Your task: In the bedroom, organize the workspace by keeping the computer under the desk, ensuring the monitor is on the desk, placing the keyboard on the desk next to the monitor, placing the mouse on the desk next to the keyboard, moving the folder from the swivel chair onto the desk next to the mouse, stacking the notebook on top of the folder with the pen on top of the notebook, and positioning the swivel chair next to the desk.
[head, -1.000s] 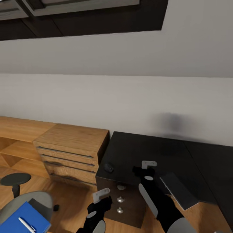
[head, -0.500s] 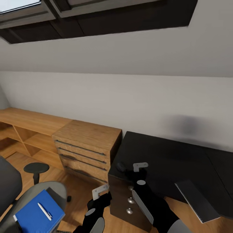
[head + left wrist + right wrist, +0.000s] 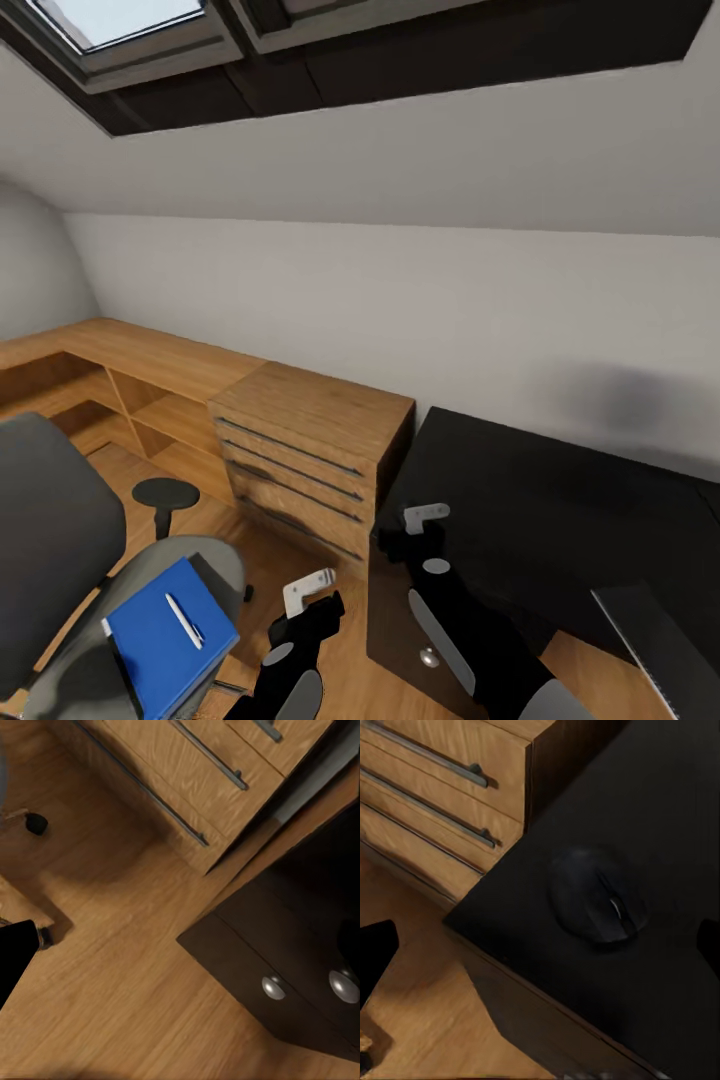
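Folder (image 3: pixel 165 640) w/ pen (image 3: pixel 184 620) on top sits on swivel chair (image 3: pixel 60 560), off to robot's left of left gripper (image 3: pixel 312 592), the nearer arm. Mouse (image 3: pixel 598 904) on desk (image 3: pixel 560 500) under right gripper (image 3: pixel 425 517). Both look empty; jaw state can't tell.

The surface (image 3: pixel 560 500) looks matt black; its knobs (image 3: pixel 273 987) are shiny metal. The mouse (image 3: pixel 598 904) is dull dark plastic. The floor (image 3: pixel 127 967) and drawer unit (image 3: pixel 310 450) show grained wood. The folder (image 3: pixel 165 640) looks smooth blue.

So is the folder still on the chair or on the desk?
On the swivel chair: the folder lies flat on its seat, pen on top.
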Available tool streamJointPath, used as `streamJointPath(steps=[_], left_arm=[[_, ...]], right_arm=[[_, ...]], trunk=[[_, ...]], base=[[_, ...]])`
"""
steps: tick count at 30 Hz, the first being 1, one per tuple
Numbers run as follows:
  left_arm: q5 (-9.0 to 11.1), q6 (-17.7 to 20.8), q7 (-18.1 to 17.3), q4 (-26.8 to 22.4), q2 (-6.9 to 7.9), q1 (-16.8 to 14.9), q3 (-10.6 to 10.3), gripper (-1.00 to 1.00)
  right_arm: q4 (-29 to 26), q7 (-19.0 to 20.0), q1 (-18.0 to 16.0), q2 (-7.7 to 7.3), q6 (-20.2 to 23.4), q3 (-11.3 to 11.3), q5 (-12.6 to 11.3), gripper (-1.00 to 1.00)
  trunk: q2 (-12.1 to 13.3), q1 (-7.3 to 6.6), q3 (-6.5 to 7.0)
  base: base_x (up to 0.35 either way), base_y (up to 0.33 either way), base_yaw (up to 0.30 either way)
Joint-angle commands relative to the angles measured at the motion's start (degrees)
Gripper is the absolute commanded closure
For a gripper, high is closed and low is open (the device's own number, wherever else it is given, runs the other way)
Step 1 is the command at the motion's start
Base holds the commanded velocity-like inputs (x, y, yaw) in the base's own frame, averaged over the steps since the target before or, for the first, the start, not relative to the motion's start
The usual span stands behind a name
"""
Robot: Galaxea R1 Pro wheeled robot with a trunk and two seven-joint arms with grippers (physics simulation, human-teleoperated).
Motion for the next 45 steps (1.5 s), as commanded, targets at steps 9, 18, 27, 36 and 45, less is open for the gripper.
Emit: streamJointPath(steps=[9,18,27,36,45], left_arm=[[0.18,0.23,0.29,-0.07,0.01,-0.07,-0.10,-1.00],[0.18,0.23,0.12,0.00,-0.02,-0.06,-0.10,-1.00],[0.17,0.30,0.08,0.19,-0.07,-0.08,-0.26,-1.00],[0.18,0.32,0.11,0.32,-0.09,-0.08,-0.45,-1.00],[0.26,0.32,0.02,0.37,-0.16,-0.08,-0.62,-1.00]], right_arm=[[0.87,8.36,-0.04,-1.00,0.14,0.10,-0.08,-1.00],[0.93,10.04,-0.05,-2.54,-1.67,-0.10,0.02,-1.00],[0.88,8.66,-0.04,-5.18,-7.16,-0.23,1.68,-1.00],[2.35,7.56,-0.08,-7.07,-9.23,-0.52,1.95,-1.00],[9.63,7.93,-0.45,-7.27,-13.06,-0.63,1.97,-1.00]], trunk=[[-0.05,0.00,-0.46],[-0.05,0.00,-0.66],[-0.05,0.00,-0.67],[-0.05,0.00,-0.67],[-0.05,0.00,-0.67]], base=[[0.000,0.000,0.259],[0.000,0.000,0.111],[0.028,0.000,0.003],[0.144,-0.012,0.000],[0.004,-0.001,0.000]])
